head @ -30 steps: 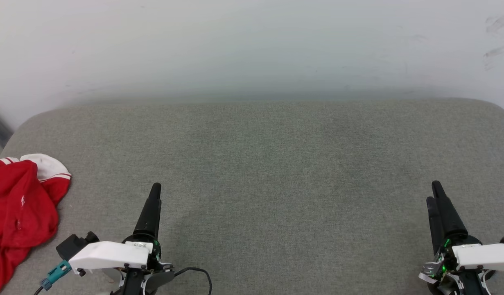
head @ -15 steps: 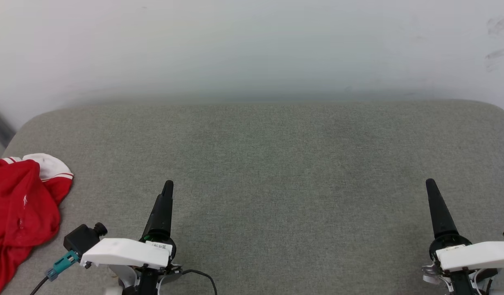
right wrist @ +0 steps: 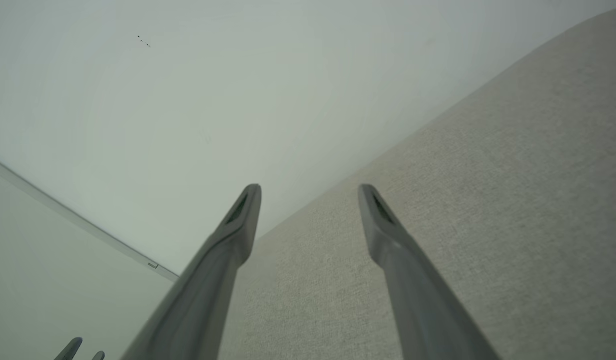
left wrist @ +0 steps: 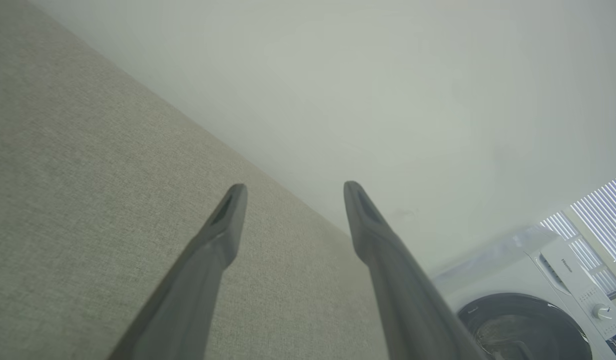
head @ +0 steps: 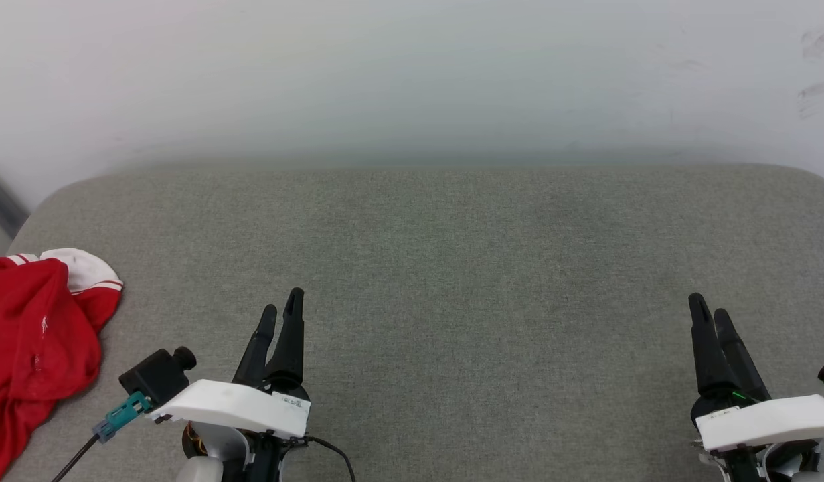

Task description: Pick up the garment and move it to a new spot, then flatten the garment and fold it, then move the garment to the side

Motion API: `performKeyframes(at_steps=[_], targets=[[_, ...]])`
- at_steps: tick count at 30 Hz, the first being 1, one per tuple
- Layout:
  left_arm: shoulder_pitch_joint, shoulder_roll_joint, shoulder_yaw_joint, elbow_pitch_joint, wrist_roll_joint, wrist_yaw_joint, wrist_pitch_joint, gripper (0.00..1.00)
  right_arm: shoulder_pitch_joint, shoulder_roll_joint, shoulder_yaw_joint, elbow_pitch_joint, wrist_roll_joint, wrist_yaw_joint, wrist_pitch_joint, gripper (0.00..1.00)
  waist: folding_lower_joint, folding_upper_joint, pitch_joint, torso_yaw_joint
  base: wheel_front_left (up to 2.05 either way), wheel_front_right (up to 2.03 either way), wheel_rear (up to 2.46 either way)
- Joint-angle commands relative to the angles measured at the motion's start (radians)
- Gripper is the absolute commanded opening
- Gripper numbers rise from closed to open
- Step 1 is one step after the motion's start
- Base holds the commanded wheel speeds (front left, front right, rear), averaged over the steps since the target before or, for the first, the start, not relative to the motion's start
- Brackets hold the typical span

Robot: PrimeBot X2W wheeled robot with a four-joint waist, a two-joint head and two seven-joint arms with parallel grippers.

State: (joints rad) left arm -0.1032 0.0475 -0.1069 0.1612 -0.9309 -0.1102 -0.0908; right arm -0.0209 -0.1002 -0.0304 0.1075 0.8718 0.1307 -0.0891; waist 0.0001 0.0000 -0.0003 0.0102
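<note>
The garment [head: 33, 341], red with a white striped-trim sleeve, lies crumpled at the far left edge of the grey cushioned surface [head: 438, 254] in the head view. My left gripper [head: 282, 310] stands open at the lower left, well to the right of the garment, holding nothing. In the left wrist view my left gripper [left wrist: 290, 190] shows its fingers wide apart over the grey fabric. My right gripper [head: 708, 310] stands open at the lower right, empty; the right wrist view shows the same gripper [right wrist: 308, 190] spread above the surface.
A pale wall [head: 412, 73] runs behind the surface. A white washing machine [left wrist: 533, 300] appears in the left wrist view beyond the surface's edge. The other arm's fingertips [right wrist: 80, 350] peek in at the bottom left of the right wrist view.
Both wrists have turned, so each gripper's two fingers now show apart in the head view. The left gripper has shifted right. The garment lies as before.
</note>
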Motion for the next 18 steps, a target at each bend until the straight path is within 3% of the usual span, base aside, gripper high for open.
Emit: performKeyframes(at_steps=[1,18], targets=[[-0.024,0.002,-0.008,-0.017,0.035,0.002,-0.009,1.00,-0.005,-0.011,0.003,-0.017,-0.036,0.000,-0.011,1.00,-0.0001,0.0000,0.000,0.000,0.00,0.00,0.00],[-0.028,0.003,-0.046,0.002,0.340,0.025,-0.058,1.00,0.009,-0.020,0.001,-0.045,-0.288,0.000,-0.007,1.00,-0.0001,0.0000,-0.002,0.004,0.00,0.00,0.00]])
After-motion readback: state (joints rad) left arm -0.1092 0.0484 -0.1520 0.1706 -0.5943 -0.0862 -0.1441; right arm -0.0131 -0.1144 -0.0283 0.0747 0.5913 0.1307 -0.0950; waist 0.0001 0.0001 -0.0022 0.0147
